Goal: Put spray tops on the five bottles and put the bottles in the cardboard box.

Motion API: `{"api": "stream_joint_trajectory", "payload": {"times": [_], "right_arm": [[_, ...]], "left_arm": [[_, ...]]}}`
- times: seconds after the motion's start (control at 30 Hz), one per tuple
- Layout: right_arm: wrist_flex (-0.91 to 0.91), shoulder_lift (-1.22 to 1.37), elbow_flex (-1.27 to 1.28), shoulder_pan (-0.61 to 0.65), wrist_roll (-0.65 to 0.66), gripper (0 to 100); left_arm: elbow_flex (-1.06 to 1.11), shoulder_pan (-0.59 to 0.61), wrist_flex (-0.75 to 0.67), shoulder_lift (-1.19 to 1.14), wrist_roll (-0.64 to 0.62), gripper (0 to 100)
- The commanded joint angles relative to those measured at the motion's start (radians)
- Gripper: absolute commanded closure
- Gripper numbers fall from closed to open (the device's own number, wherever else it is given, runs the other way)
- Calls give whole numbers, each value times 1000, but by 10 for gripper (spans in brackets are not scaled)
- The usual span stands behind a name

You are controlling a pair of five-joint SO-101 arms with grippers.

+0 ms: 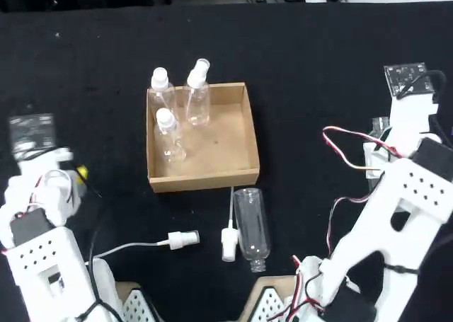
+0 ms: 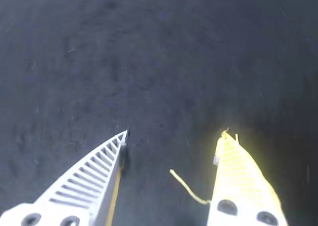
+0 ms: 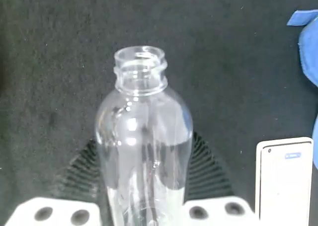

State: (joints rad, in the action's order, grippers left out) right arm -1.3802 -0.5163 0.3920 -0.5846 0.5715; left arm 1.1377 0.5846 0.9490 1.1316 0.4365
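1. the left tool (image 2: 174,136) hangs over the bare black tabletop (image 2: 149,47) at the left side. its white and yellow fingers are spread wide with nothing between them.
2. a loose white spray top with a long thin tube (image 1: 180,239) lies near the front edge, apart from the left tool.
3. the shallow brown cardboard box (image 1: 226,141) sits mid-tabletop. it holds three small clear plastic bottles with white spray tops (image 1: 170,134), standing in its left and rear part.
4. just in front of the box, a fourth clear plastic bottle with a bare neck (image 1: 253,230) lies on its side. a second white spray top (image 1: 228,243) lies right beside it.
5. the right tool (image 3: 144,139) pinches a fifth clear open-necked bottle (image 3: 143,102) by its lower body, with the neck pointing away from the wrist and uncapped.
6. three of the five bottles look finished, so the step in hand is likely capping the held bottle.
7. the next move probably calls for the left tool to close on the head of a loose spray top. it would then feed the tube into the open neck while the right tool holds the bottle steady. the thin tube may bend and miss the mouth, so it needs to be lined up carefully.
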Motion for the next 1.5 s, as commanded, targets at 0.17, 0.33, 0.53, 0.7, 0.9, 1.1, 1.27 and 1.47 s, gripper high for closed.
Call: {"api": "stream_joint_trajectory", "payload": {"times": [0.17,0.33,0.53,0.7,0.9,1.1,1.27,1.47], "right_arm": [[-5,-54,-47,-164,38,988],[-2,-54,-53,-247,89,988],[3,-54,-53,-328,160,988],[3,-54,-53,-348,181,988],[3,-54,-53,-344,183,988],[3,-54,-48,-347,183,987],[3,-54,-48,-351,196,987],[3,-54,-48,-351,196,987]], "left_arm": [[-209,-518,608,21,554,748],[-157,-831,595,11,459,748],[-41,-1067,428,8,319,748],[73,-1093,270,-26,302,748],[71,-1102,167,-195,259,748],[70,-1102,69,-315,261,748],[76,-1104,71,-348,265,748],[81,-1106,84,-356,265,916]]}}
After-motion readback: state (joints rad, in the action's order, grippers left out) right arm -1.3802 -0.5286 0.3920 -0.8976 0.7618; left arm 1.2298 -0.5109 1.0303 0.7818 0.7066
